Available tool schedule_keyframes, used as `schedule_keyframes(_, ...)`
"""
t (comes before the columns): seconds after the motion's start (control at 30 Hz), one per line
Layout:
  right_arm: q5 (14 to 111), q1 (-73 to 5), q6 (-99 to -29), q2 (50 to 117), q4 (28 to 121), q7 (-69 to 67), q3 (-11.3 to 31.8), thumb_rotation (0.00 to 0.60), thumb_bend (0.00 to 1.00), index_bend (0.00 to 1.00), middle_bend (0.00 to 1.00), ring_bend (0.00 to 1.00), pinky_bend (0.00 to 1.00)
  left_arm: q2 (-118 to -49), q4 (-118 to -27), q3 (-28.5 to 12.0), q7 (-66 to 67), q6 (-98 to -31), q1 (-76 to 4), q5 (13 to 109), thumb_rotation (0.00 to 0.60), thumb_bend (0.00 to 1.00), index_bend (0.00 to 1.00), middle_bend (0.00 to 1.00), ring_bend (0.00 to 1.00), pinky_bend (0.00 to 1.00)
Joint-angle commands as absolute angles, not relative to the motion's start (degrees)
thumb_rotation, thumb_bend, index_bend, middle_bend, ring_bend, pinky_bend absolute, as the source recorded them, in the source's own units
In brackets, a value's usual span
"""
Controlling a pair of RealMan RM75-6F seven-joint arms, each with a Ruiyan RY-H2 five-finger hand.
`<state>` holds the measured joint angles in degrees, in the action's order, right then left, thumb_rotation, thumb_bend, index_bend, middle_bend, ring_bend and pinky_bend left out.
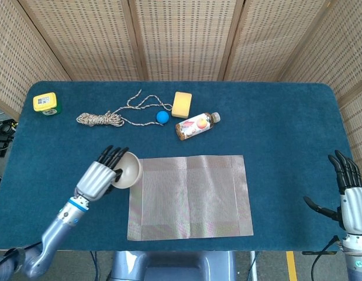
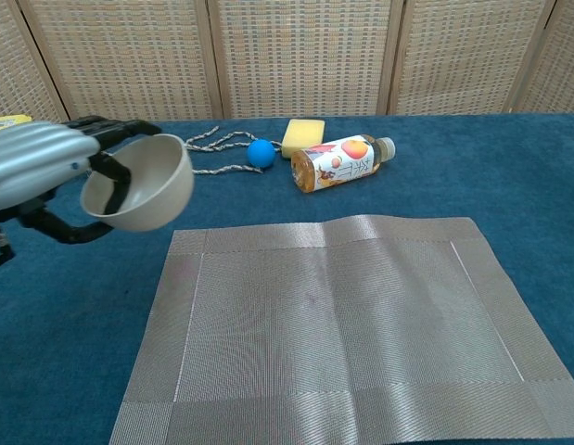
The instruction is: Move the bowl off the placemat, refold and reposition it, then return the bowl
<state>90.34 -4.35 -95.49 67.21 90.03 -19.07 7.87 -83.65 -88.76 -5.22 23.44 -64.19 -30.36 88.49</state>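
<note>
My left hand (image 1: 99, 175) (image 2: 41, 167) grips the beige bowl (image 1: 126, 170) (image 2: 143, 183) by its rim and holds it in the air, tilted, just beyond the placemat's left edge. The grey woven placemat (image 1: 190, 196) (image 2: 347, 324) lies flat and unfolded at the table's front centre, with nothing on it. My right hand (image 1: 352, 199) hovers open at the table's front right corner, fingers spread and pointing away, far from the mat; the chest view does not show it.
Along the back lie a coiled rope (image 1: 102, 119), a blue ball (image 1: 162, 117) (image 2: 261, 152), a yellow sponge (image 1: 182, 104) (image 2: 303, 135) and a drink bottle (image 1: 196, 125) (image 2: 340, 162) on its side. A yellow-green tub sits far left. The blue table cloth (image 1: 286, 134) spreads between.
</note>
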Motion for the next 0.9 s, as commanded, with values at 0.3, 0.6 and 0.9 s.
schedule_keyframes(0.3,88.11,-4.36,-94.19,66.12,89.29,-22.86,8.7,0.6,0.22,0.0,0.0,0.0,0.0,-95.91,-89.48,-10.3,37.03,-52.34,-40.97,78.43,0.6,0.45,0.69,0.0,0.0,0.0)
schedule_keyframes(0.6,86.46,-4.53,-92.88,65.6,88.42,-25.58,9.33,0.6,0.22,0.0,0.0,0.0,0.0,-104.6,-83.99,-11.24,45.09,-48.44,-46.73,70.0,0.6,0.45,0.69,0.0,0.0,0.0)
schedule_keyframes(0.9,85.78,-4.57,-92.26,65.36,87.97,-26.82,9.67,0.6,0.22,0.0,0.0,0.0,0.0,-107.43,-81.91,-11.05,48.14,-48.05,-49.82,64.77,0.6,0.45,0.67,0.0,0.0,0.0)
